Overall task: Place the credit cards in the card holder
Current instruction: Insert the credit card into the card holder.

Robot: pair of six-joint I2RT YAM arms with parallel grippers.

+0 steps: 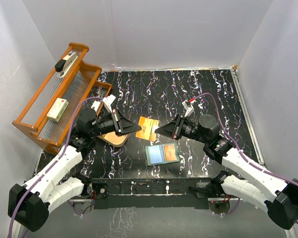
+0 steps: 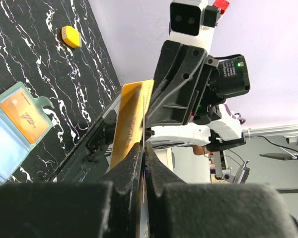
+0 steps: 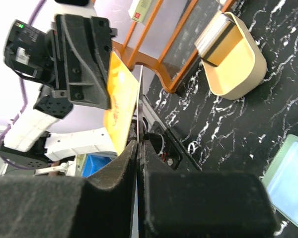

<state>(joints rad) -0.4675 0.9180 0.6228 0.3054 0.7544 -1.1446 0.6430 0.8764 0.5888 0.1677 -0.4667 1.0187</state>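
Observation:
Two overlapping orange-tan credit cards hang above the table between my two grippers. My left gripper [image 1: 135,129] is shut on the left one and my right gripper [image 1: 160,131] is shut on the right one. In the left wrist view one card [image 2: 130,121] stands edge-on in my jaws [image 2: 143,148]. In the right wrist view the other rises from my jaws [image 3: 138,144]. The card holder [image 1: 162,153] lies open on the table just in front, teal-blue inside, with an orange card [image 2: 24,119] in one slot. More cards [image 3: 212,42] stand in the tan dish [image 3: 238,69].
The tan oval dish [image 1: 116,140] sits under my left gripper. A wooden rack [image 1: 49,124] stands at the back left with a stapler [image 1: 66,64] and a small box [image 1: 57,109] on it. A small yellow object [image 2: 69,36] lies on the table farther off.

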